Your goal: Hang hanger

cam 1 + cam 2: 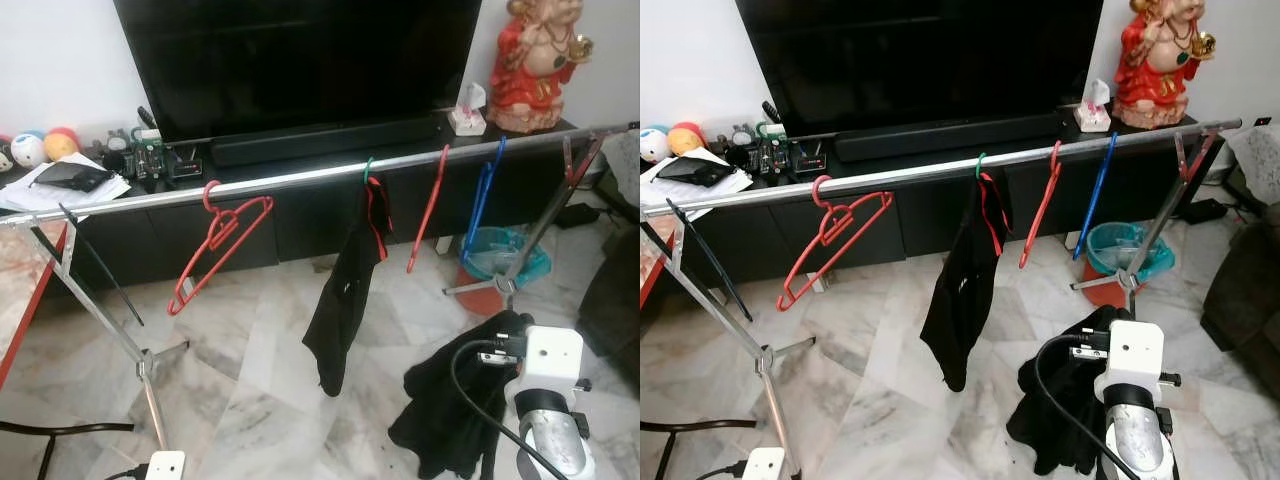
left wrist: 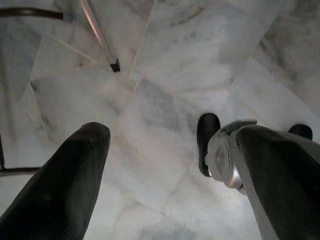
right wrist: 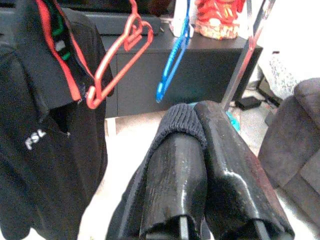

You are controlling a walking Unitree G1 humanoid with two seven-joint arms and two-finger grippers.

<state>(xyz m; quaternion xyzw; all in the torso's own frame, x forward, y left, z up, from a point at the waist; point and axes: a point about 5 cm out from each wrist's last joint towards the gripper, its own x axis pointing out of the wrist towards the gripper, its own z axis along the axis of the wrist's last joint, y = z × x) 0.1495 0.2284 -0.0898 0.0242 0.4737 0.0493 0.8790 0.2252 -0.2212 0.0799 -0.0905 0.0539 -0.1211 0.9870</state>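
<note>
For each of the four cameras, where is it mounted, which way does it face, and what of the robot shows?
Left and right eye views: head, looking forward and down at the drying rail with hangers; right arm low right.
Left wrist view: left wrist, facing the marble floor between the left gripper fingers, spread apart.
Right wrist view: right wrist, facing the rail past the right gripper, clamped on a dark garment.
Shared: hanging black shirt, blue hanger, red hanger.

Illumination is even, diffuse indoor light; head views are moderately bright and sharp. The television screen (image 1: 300, 60) stays near black. The rail (image 1: 300, 180) carries a thin highlight. The marble floor (image 1: 250, 400) shows soft sheen, faint shadows. In the right wrist view, overexposure whitens the wall at 2 o'clock; near fingers (image 3: 175, 185) are soft-focused with glare.
</note>
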